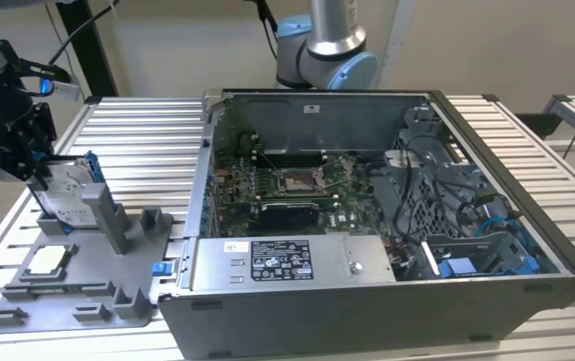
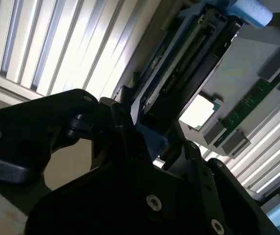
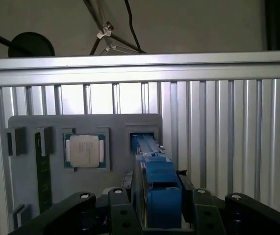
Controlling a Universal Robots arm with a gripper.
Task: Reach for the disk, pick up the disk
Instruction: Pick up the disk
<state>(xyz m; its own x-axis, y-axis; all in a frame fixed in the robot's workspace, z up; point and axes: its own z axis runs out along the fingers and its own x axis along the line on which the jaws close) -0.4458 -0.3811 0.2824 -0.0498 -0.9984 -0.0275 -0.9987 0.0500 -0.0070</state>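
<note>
We see the gripper (image 3: 162, 208) open around the disk (image 3: 160, 169). In the first wrist view its black fingers (image 3: 124, 208) stand open on both sides of the blue bracket around the drive. In the second wrist view they stand open around the bracket's blue end while the rest of the disk (image 2: 179, 63) runs away from them, edge-on.

In the exterior view the disk (image 1: 67, 194) stands upright with its white label showing. Its lower edge is down in a slot at the back corner of the grey fixture plate (image 1: 86, 289), and the open gripper (image 1: 26, 162) is around its upper edge from above.

On the same plate, in a square pocket just beside the disk's slot, lies a chip module (image 3: 84, 151). Beyond the chip, a green memory stick (image 3: 44, 176) sits in a narrow slot.

The plate lies on a slatted metal table (image 1: 137, 135). Just beside the plate, on the exterior view's right, an open computer case (image 1: 367, 301) lies on the table. Behind the case, well apart from the plate, rises a robot arm's blue-capped joint.
</note>
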